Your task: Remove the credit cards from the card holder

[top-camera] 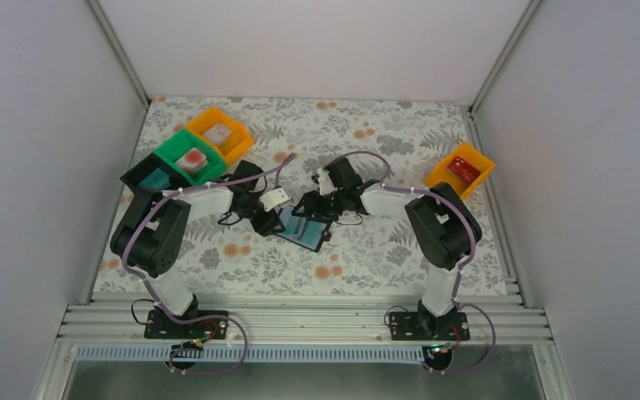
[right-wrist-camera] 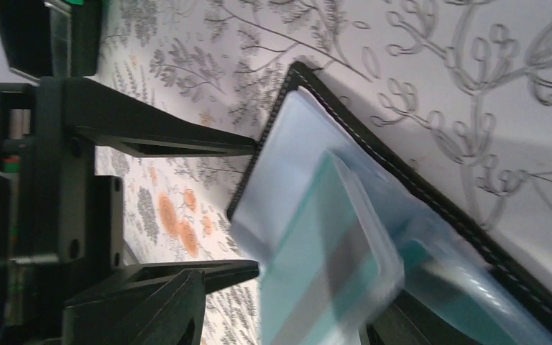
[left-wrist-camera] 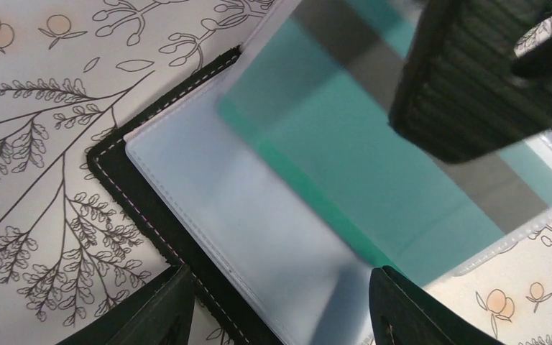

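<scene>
The card holder (left-wrist-camera: 115, 172) is lying open on the counter (left-wrist-camera: 36, 180) between the arms, with the teal card (left-wrist-camera: 345, 144) showing through its clear sleeve. The left pincer (left-wrist-camera: 280, 273) is standing wide, straddling the holder's edge. The right pincer (top-camera: 317, 204) is bearing on the card, though I cannot tell whether it is gripping. To my eye nothing is clamping the holder, so a clinging sleeve may be dragging it along on any pull.
</scene>
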Tool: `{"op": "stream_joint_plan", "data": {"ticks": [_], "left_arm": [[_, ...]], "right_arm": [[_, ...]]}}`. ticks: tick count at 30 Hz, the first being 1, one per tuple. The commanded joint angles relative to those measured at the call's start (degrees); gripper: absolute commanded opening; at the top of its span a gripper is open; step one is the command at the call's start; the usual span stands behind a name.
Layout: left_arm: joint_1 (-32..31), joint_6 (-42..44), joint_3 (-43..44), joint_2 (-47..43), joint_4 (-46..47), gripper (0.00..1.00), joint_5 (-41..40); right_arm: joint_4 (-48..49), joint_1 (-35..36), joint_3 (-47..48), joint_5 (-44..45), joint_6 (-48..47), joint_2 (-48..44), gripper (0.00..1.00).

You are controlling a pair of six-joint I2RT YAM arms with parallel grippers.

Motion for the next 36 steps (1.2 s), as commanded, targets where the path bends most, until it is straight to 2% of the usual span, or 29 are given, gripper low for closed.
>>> {"op": "stream_joint_plan", "data": {"ticks": [1,9,15,19,29,36], "left_arm": [[-0.5,0.7,-2.0,1.7,-4.0,0.61,2.0],[1.4,0.7,-1.7,1.5,-4.3,0.58,4.3],[6.3,0.6,-1.1,1.1,-5.2,0.56,7.8],[7.1,1.0,-1.2,1.1,-5.4,0.56,8.3],[6.0,1.5,1.5,2.5,-6.7,0.56,11.1],[4.6,0.8,3.2,3.1,-7.5,0.56,10.4]], "right_arm": [[2.8,1.3,1.7,-3.6,2.4,0.4,0.54],[2.6,4.9,5.9,-2.2,3.7,1.6,0.54],[3.2,5.3,6.3,-0.3,4.8,3.4,0.53],[1.7,5.3,6.7,1.5,4.3,3.4,0.53],[-6.8,4.7,5.4,9.3,1.0,-3.7,0.55],[-11.9,2.1,-1.9,15.7,-0.2,-11.4,0.61]]}}
